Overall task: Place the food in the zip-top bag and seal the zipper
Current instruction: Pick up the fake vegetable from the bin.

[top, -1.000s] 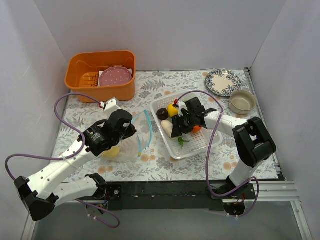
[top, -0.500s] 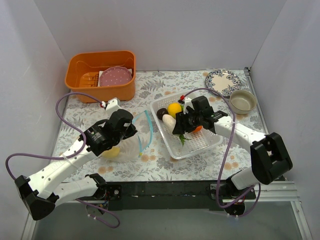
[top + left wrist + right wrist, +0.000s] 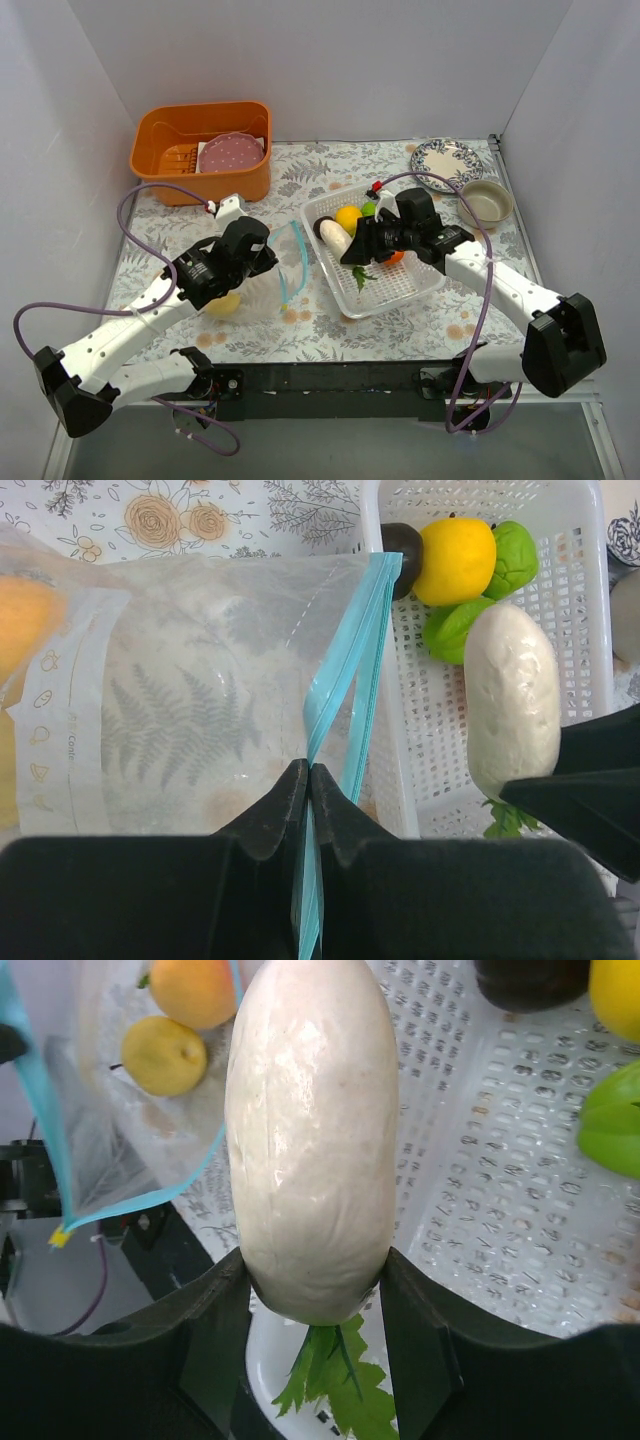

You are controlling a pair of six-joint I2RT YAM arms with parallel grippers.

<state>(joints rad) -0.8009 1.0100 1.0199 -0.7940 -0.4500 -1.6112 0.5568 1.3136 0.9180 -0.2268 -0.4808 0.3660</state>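
Presently listed by holder.

Item 1, left gripper (image 3: pixel 308 776): fully closed, pinching the zipper (image 3: pixel 352 640) of the zip-top bag (image 3: pixel 190 710) partway along the strip. Judged purpose: to hold the mouth up and gaping toward the basket side, ready for loading. Bag body spread ahead and to the left of the fingers, with the teal strip running straight away from the fingertips.

Item 2, right gripper (image 3: pixel 315 1295): roughly half open, clamped on the near end of the white oblong piece (image 3: pixel 305 1130), with a green leaf tuft (image 3: pixel 328 1390) showing between the fingers behind the grip. Held lengthwise, long axis pointing away from the tool, probably so as to slide end-first through the mouth. Bag opening ahead and to the left of this tool, near but apart.

Contents of bag: an orange round piece (image 3: pixel 190 988) and a yellow round piece (image 3: pixel 165 1055), seen through the plastic.

Contents of white mesh basket (image 3: pixel 590 530), beneath and beyond the right gripper:
- yellow ball (image 3: pixel 458 558)
- green pieces (image 3: pixel 505 565)
- dark brown ball (image 3: pixel 402 546)
- orange piece (image 3: pixel 396 257), partly hidden under the wrist

Sealing not yet begun, by the look of it, and several pieces left to transfer.
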